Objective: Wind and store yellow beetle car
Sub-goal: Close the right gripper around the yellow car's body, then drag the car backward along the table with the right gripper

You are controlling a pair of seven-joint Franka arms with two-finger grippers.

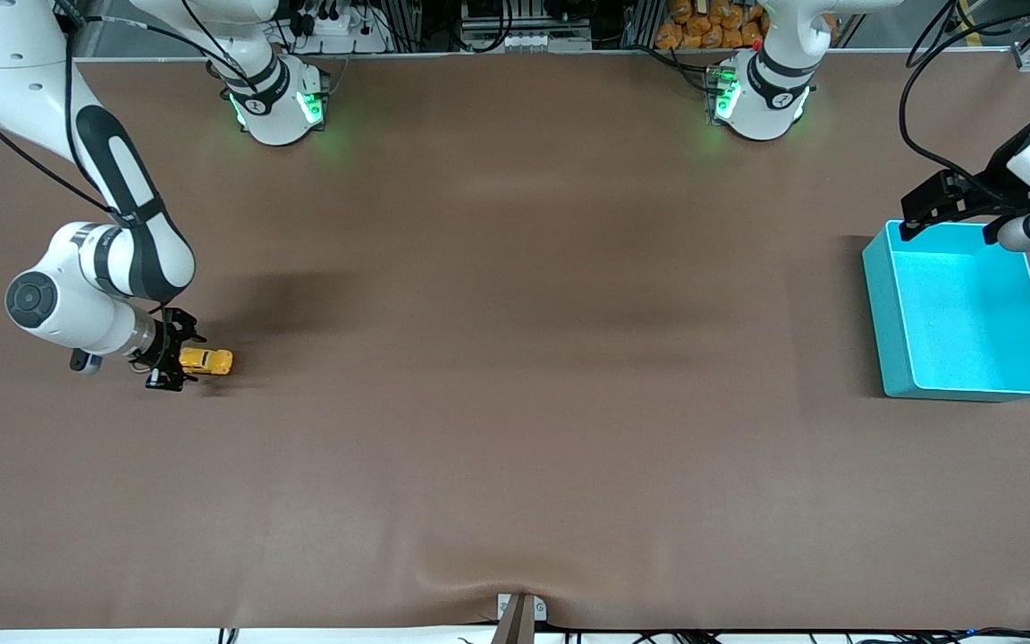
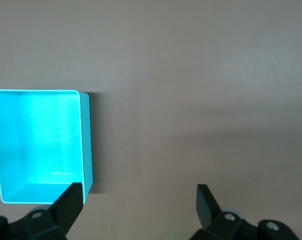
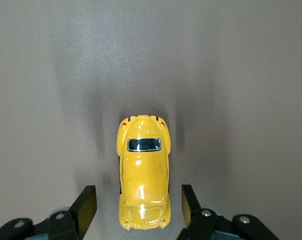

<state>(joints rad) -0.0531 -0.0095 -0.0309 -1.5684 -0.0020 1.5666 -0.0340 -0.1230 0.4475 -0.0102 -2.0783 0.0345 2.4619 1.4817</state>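
Observation:
The yellow beetle car (image 1: 206,360) stands on the brown table near the right arm's end. My right gripper (image 1: 172,361) is low at the car's end, open, with one finger on each side of that end and gaps to the body. In the right wrist view the car (image 3: 143,172) lies lengthwise, one end between the fingertips (image 3: 87,205), the rest reaching out past them. My left gripper (image 1: 914,220) is open and empty over the teal bin's (image 1: 882,295) corner farthest from the front camera. The left wrist view shows the bin (image 2: 88,145) empty.
The two arm bases (image 1: 278,103) stand along the table's edge farthest from the front camera. A wide stretch of brown table lies between the car and the bin. A small bracket (image 1: 519,613) sits at the edge nearest the front camera.

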